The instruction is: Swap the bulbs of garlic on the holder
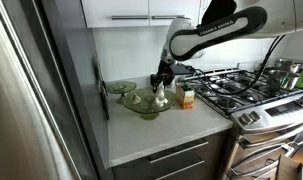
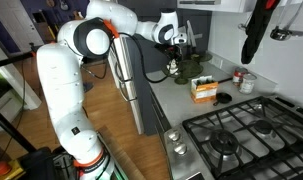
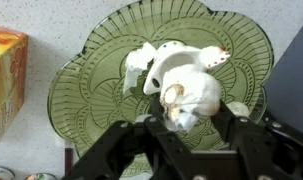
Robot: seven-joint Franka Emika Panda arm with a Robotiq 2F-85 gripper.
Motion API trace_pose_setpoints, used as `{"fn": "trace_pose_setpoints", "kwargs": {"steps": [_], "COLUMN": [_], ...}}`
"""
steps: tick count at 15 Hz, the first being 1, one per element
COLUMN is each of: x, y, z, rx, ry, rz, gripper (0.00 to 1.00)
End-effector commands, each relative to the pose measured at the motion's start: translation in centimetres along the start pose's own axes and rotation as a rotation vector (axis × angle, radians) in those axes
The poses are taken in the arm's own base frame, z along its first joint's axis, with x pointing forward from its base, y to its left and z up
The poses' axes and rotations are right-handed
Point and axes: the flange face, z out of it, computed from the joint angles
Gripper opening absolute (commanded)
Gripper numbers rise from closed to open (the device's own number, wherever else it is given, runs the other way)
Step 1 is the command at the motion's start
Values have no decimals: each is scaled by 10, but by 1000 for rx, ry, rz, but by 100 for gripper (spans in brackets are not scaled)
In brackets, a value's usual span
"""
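Gripper [image 3: 188, 128] is clamping, as far as the wrist view shows, on 1 bulb of garlic [image 3: 194, 98]. Its 2 fingers [image 3: 121, 150] are standing partly open at the bulb's width, 1 on each flank. That bulb is sitting over the holder [image 3: 81, 95], just off the holder's middle. Whether it is resting on the glass or hanging clear cannot be told. The other bulbs are lying in the holder's middle, touching or nearly touching the gripped bulb. An orange-and-white carton [image 3: 6, 70] is standing just beside the holder's rim. In an exterior view the arm [image 1: 216, 30] is reaching down onto the holder from above.

Assessment: the step in hand is judged to be carrying 1 bulb to a new spot in the holder.

Recommendations:
- Grip pressure should be staying light, since papery skin is likely crushing easily.
- The lift should be going straight up until clear of the neighbours, before any sideways travel.
- The set-down should be landing on bare glass well inside the holder's rim, because a shallow, smooth dish is giving a round bulb little to stop it rolling.
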Motion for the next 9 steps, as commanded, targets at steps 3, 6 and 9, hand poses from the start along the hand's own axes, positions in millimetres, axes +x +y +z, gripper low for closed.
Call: {"fn": "trace_pose_setpoints", "kwargs": {"steps": [3, 6, 9], "x": [-20, -21, -20], "y": [-1, -2, -1], "z": [0, 3, 4], "rx": [-2, 1, 3], "ry": [16, 31, 56], "rz": [43, 61, 74], "gripper": [27, 27, 27]}}
